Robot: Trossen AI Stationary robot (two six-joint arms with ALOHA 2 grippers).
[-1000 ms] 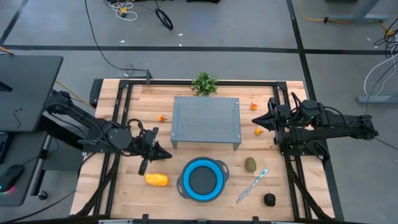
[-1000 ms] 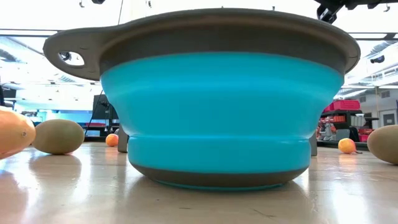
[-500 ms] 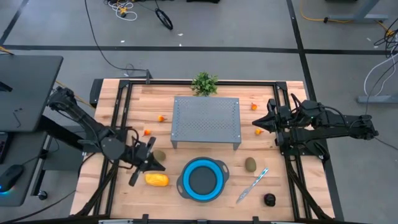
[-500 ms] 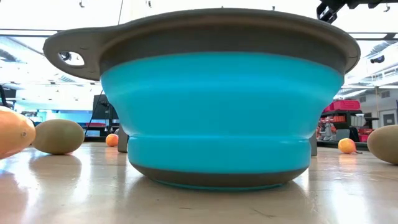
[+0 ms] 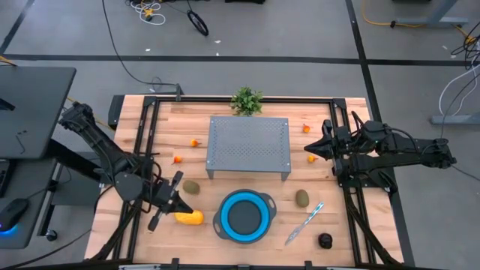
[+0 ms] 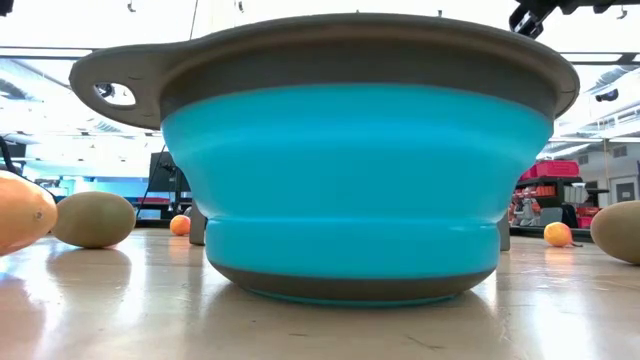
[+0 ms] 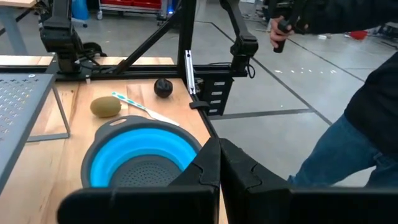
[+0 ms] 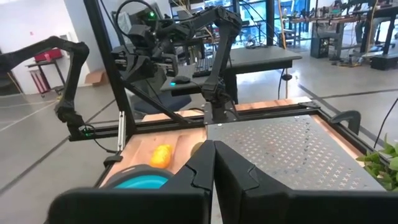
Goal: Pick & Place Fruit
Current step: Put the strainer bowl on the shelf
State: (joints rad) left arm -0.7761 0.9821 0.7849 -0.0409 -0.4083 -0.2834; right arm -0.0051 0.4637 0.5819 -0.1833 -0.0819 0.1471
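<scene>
The fruit lies scattered on the desk (image 5: 161,127): one yellow-orange oblong (image 5: 190,217), smooth and the largest piece; two olive-brown ovals, one (image 5: 193,187) near the oblong and the other (image 5: 302,198) across the bowl (image 5: 244,216); one near-black round (image 5: 325,241) by the desk's edge; and four tiny orange rounds (image 5: 194,142) (image 5: 178,159) (image 5: 306,128) (image 5: 311,158) spread around the grey perforated rack (image 5: 248,147). The left arm reaches high over the desk, its fingers (image 5: 173,203) pressed shut and holding nothing, their tips well above the end of the oblong, not touching it, with the nearer oval just past them. In the left wrist view the closed fingers (image 7: 219,163) point over the blue bowl (image 7: 140,155), beyond which sit an oval (image 7: 105,106), the knife (image 7: 140,107) and the black round (image 7: 163,88); a person (image 7: 367,106) stands off the desk edge. The right arm hangs at the desk's other side, its fingers (image 5: 318,147) shut too and empty, between two of the tiny orange rounds and pointing toward the rack. In the right wrist view those fingers (image 8: 214,160) face the rack (image 8: 292,152), with the oblong (image 8: 161,155) far ahead. The low view shows the bowl (image 6: 350,160) filling the picture, the oblong (image 6: 22,212) and an oval (image 6: 93,219) on one side, another oval (image 6: 618,232) on the other. A green sprig (image 5: 247,100) sits behind the rack.
</scene>
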